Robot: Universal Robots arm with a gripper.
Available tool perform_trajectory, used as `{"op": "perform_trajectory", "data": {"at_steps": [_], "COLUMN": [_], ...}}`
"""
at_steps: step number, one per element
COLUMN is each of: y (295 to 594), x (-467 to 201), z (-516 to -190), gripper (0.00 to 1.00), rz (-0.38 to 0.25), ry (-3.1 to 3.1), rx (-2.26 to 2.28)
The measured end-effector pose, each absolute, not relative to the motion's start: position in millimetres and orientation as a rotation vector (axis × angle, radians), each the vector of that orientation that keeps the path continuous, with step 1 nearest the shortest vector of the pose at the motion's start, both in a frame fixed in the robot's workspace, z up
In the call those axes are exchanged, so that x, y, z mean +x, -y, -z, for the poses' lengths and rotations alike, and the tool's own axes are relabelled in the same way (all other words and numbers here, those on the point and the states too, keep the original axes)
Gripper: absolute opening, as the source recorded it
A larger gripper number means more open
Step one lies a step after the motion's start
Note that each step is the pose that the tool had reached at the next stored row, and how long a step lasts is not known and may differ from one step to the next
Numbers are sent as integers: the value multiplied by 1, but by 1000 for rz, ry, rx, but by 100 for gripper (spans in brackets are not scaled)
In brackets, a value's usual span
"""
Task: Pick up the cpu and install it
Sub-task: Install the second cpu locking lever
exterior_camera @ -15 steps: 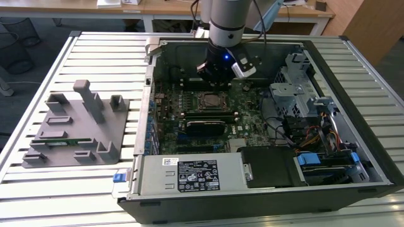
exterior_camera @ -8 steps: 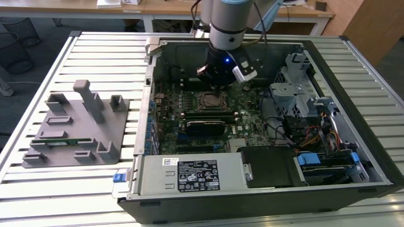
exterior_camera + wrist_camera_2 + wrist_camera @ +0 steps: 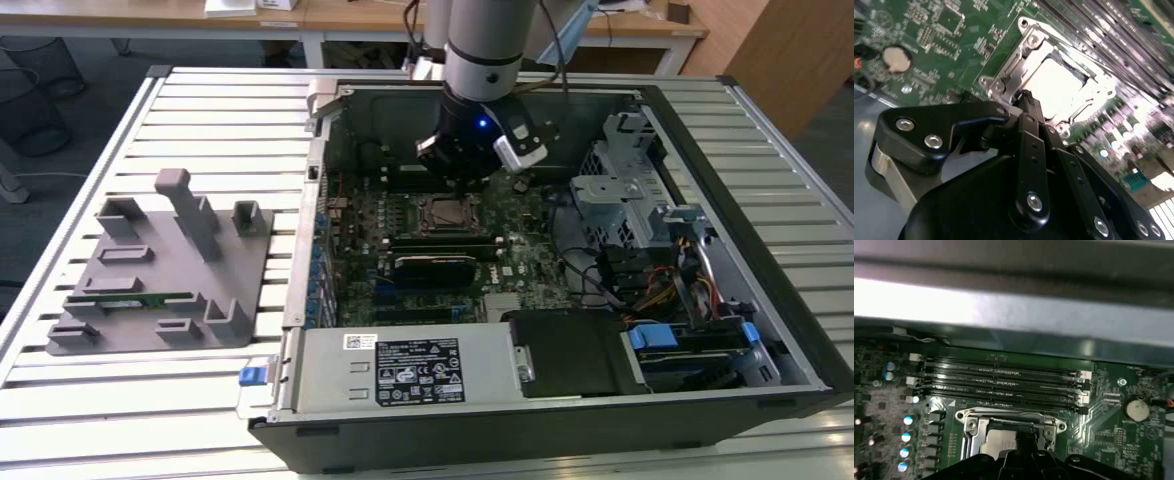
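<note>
The gripper (image 3: 1026, 96) hovers just above the cpu (image 3: 1056, 82), which sits in its socket (image 3: 1004, 75). Its fingers look drawn together, holding nothing.

You see the motherboard (image 3: 1114, 425) inside the case | cpu (image 3: 1001, 440) lies flat within the metal socket frame (image 3: 974, 422) | black gripper (image 3: 1024, 460) sits just over the socket edge | four memory slots (image 3: 1004, 385) run beside the socket | coin cell battery (image 3: 1137, 409) well apart.
</note>
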State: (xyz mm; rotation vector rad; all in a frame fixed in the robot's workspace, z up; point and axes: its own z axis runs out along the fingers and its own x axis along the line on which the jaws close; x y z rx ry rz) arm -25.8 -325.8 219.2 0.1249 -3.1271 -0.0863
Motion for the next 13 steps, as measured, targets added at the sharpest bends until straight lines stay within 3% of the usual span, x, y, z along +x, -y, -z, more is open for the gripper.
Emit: {"op": "perform_trajectory", "data": {"at_steps": [6,13], "y": [326,347], "x": [-26,-26], "z": [-241,-240], "gripper": [11,11], "rz": [86,87], "ry": [3127,3127], "rx": [125,125]}}
